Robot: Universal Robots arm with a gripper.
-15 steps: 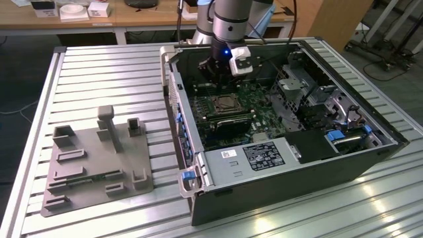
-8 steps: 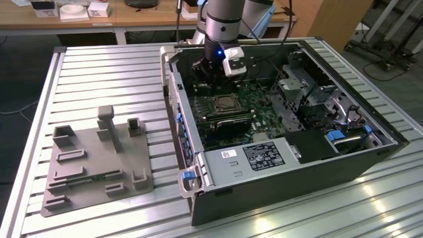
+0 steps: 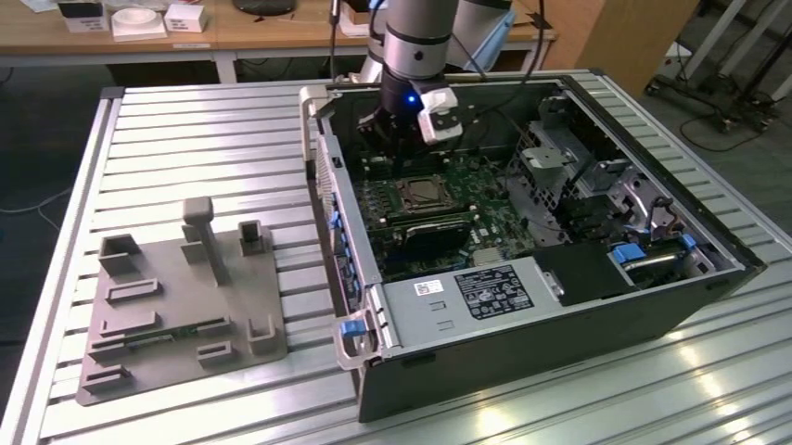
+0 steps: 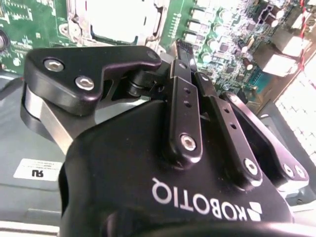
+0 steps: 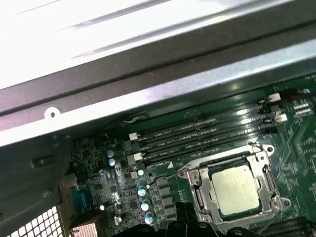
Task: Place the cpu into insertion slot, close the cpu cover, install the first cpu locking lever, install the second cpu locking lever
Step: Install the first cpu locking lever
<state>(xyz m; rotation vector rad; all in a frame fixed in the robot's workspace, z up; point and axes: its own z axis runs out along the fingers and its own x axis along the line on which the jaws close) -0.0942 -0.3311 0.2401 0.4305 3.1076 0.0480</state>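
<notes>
Exterior view: a slatted aluminium table (image 3: 185,130) carries an open desktop computer case (image 3: 520,357) lying on its side. On the exterior view's left of the case lies a grey fixture plate (image 3: 173,306) with raised blocks. The robot arm (image 3: 415,37) reaches down into the far end of the case, over the green motherboard (image 3: 495,185). A grey power supply box (image 3: 477,292) with a white label fills the near end.

The gripper (image 3: 393,153) hangs just above the board, close to the socket on its far side. In the second wrist view its fingers (image 4: 183,84) are drawn together at the tips, and nothing shows between them.

In the first wrist view, long black memory slots (image 5: 197,133) run beside the insertion slot (image 5: 205,195). The cpu (image 5: 233,190) lies flat in that slot, its dull silver top facing up. The cpu cover (image 5: 232,159) lies down around it as a silvery frame, with the chip showing through the cut-out. I cannot tell how the locking levers stand.
</notes>
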